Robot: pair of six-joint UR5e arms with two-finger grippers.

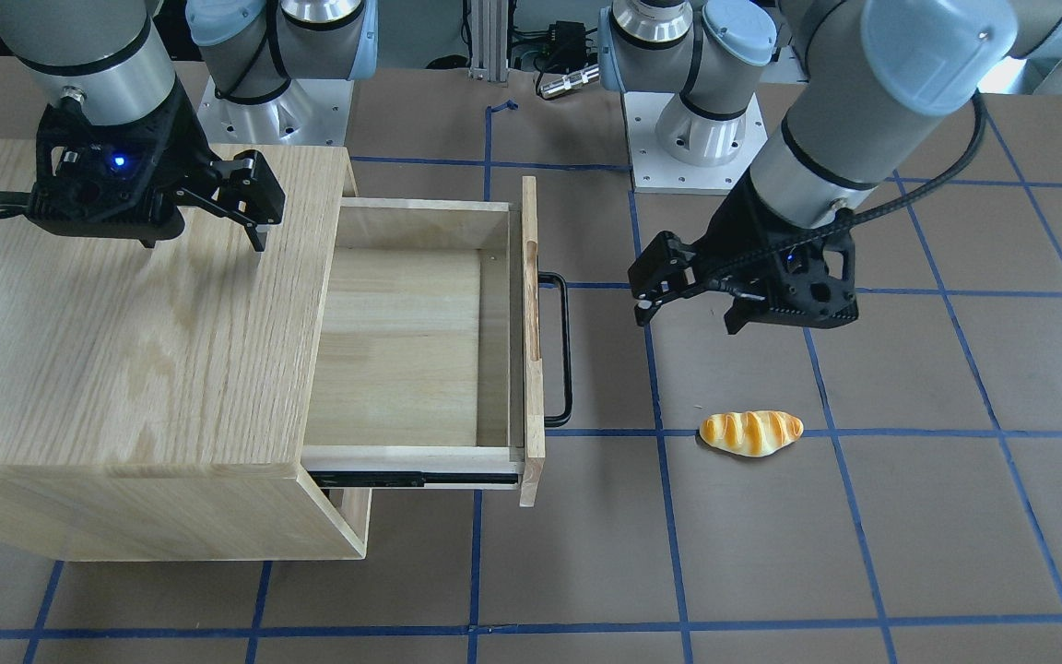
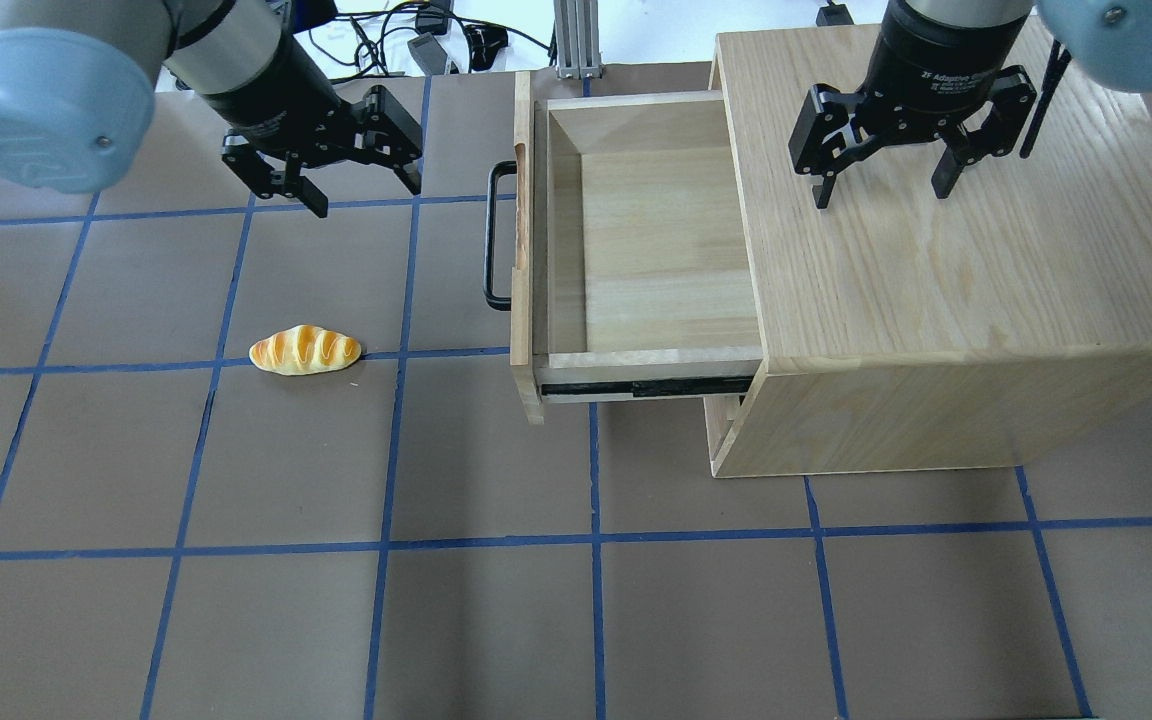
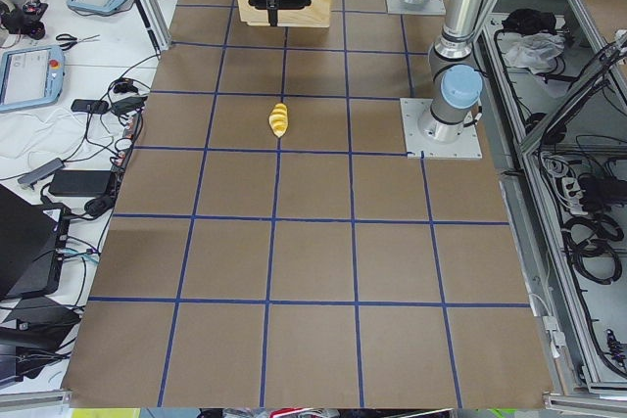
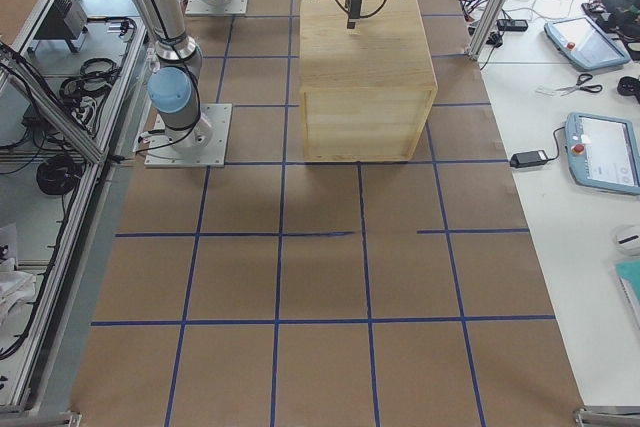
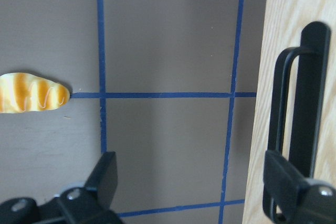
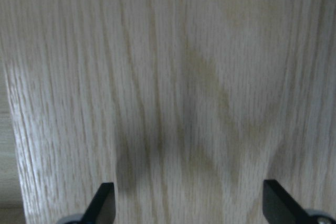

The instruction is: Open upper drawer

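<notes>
**A:** Facing the robot, where's the upper drawer [image 1: 402,350]?

**B:** It is pulled well out of the cabinet [image 1: 125,350] toward 3 o'clock. The left end effector [image 1: 643,295] hangs at 3 o'clock of the drawer's black handle [image 1: 567,350], jaws apart and clear of it. The right end effector [image 1: 204,242] hovers over the cabinet top, jaws also spread.

**A:** And from overhead?

**B:** There the drawer juts toward 9 o'clock. The left end effector is at 10 o'clock of the handle. A bread roll [image 2: 305,351] lies at 8 o'clock of the handle, on the counter [image 2: 496,620].

**A:** Wrist cameras?

**B:** On the left one the jaws are wide, with the handle at 3 o'clock and the roll at 9. On the right one the jaws are wide over grained wood.
</notes>
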